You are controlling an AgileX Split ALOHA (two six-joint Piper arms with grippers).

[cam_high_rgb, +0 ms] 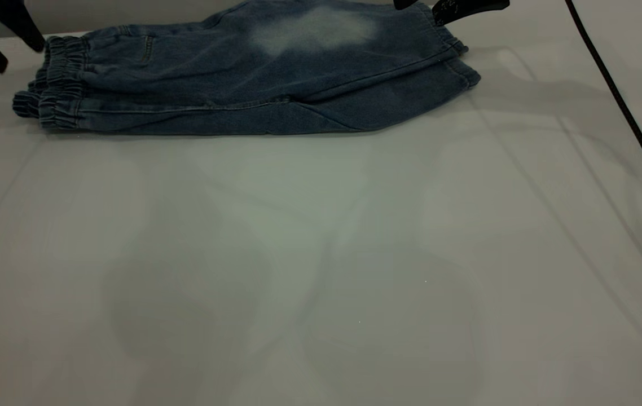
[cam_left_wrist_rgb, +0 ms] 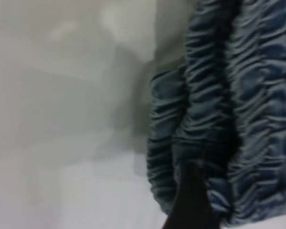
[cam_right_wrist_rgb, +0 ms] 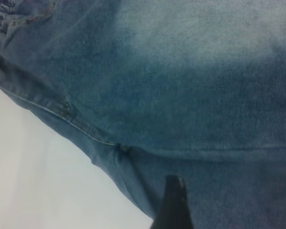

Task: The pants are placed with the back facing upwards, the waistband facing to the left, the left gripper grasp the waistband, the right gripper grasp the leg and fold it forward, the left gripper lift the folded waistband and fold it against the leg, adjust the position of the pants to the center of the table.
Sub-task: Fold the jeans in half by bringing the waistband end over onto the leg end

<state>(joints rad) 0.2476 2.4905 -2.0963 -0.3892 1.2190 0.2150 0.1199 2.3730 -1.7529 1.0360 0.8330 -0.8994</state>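
Observation:
The blue denim pants (cam_high_rgb: 242,79) lie folded lengthwise along the table's far side. The gathered waistband (cam_high_rgb: 58,84) is at the left and the stacked leg hems at the right. The leg (cam_high_rgb: 315,28) with the whitish faded oval lies on top. My left gripper (cam_high_rgb: 22,56) hangs just left of the waistband, open and holding nothing. In the left wrist view one black finger (cam_left_wrist_rgb: 190,200) stands over the ruched waistband (cam_left_wrist_rgb: 257,95). My right gripper (cam_high_rgb: 417,11) hovers over the hems at the top right, open. Its one visible finger (cam_right_wrist_rgb: 174,205) is above the dark denim (cam_right_wrist_rgb: 205,28).
The white table (cam_high_rgb: 321,254) spreads wide in front of the pants, with faint creases and shadows. A black cable (cam_high_rgb: 620,101) runs diagonally down the right side.

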